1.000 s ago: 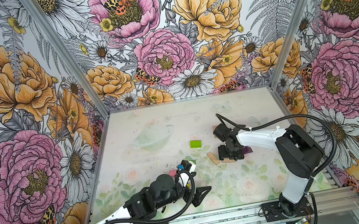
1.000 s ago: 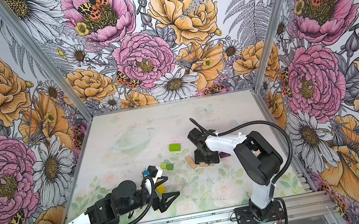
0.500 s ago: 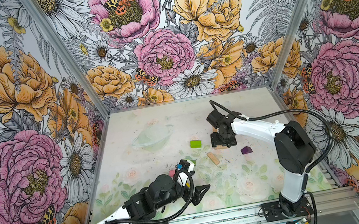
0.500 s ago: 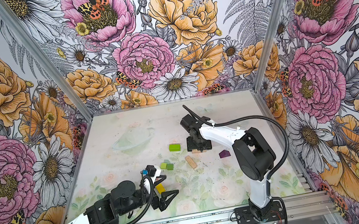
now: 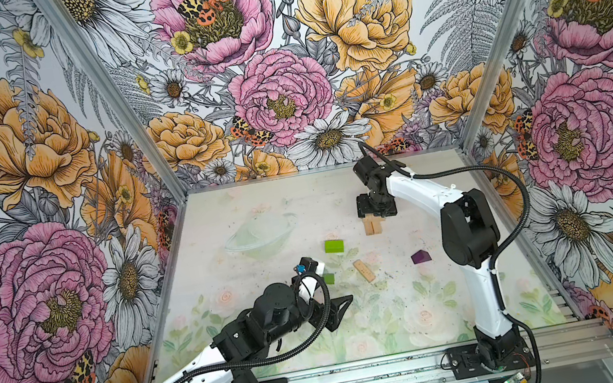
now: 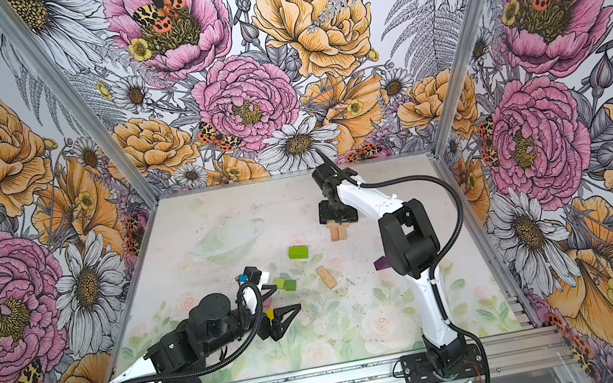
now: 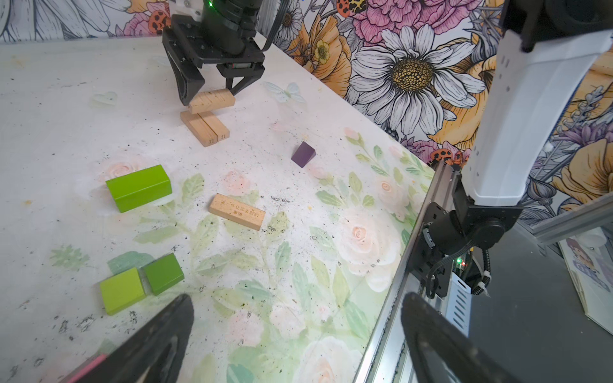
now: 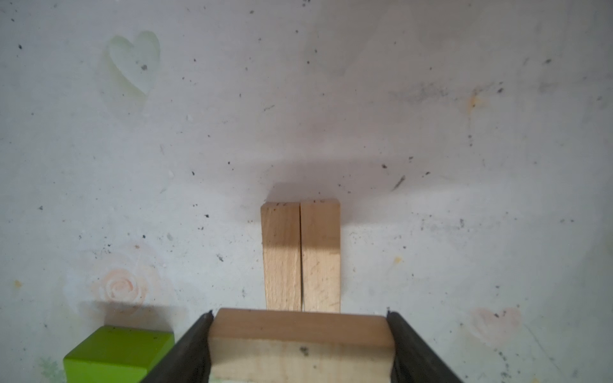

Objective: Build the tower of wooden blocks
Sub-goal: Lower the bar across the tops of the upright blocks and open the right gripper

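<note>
My right gripper (image 8: pixel 300 345) is shut on a plain tan oblong (image 8: pixel 300 331), gripped by its two ends and held crosswise just above two more tan oblongs (image 8: pixel 300 255) that lie side by side on the table. In the left wrist view the held oblong (image 7: pixel 212 101) hangs over the far part of that pair (image 7: pixel 205 127). A fourth tan oblong (image 5: pixel 364 270), a lime brick (image 5: pixel 334 246), a purple peaked piece (image 5: pixel 420 256) and two green cubes (image 7: pixel 122 290) (image 7: pixel 164 273) lie loose. My left gripper (image 7: pixel 297 296) is open and empty near the front; a pink oblong (image 7: pixel 89 366) shows under one finger.
Flowered walls close the table on the left, back and right. An aluminium rail (image 5: pixel 369 376) with both arm bases runs along the front edge. The right arm (image 5: pixel 466 224) stretches from the front right over the table to the back.
My right gripper has carried its tan oblong from the middle of the table toward the back, over the pair of oblongs. The left arm has moved slightly.
</note>
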Motion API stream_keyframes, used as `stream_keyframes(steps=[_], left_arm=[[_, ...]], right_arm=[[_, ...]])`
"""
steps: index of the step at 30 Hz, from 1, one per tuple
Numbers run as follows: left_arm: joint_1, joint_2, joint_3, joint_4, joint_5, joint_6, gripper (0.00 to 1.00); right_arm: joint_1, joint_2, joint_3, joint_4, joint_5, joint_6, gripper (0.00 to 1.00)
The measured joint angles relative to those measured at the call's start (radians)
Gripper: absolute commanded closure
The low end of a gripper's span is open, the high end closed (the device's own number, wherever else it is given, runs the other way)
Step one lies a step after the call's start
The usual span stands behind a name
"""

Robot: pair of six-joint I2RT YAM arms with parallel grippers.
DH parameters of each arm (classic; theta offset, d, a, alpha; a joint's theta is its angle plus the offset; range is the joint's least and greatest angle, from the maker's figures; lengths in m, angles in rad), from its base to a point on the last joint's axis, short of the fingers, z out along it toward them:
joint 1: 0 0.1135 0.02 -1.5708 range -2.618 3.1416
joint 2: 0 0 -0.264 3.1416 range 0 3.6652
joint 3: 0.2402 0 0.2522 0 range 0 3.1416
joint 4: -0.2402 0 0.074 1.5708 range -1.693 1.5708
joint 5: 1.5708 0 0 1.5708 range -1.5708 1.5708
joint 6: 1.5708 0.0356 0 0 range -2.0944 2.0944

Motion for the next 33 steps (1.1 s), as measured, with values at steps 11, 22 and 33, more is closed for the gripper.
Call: stream_keyframes(steps=[11,22,33], left_arm=[[0.061,0.068,0.025,0.008,0.047,0.018,0.01],[0.077,0.086,0.026,0.015,0.080,0.020,0.01],[0.077,0.087,0.026,0.015,0.087,0.020,0.01]], right_arm=[[-0.012,0.116,0.127,-0.049,-0.020,-0.024,0.35],[-0.013,0.116,0.121,-0.056,-0.024,-0.038,0.34],[-0.023,0.117,0.116,-0.056,-0.027,-0.047,0.34]])
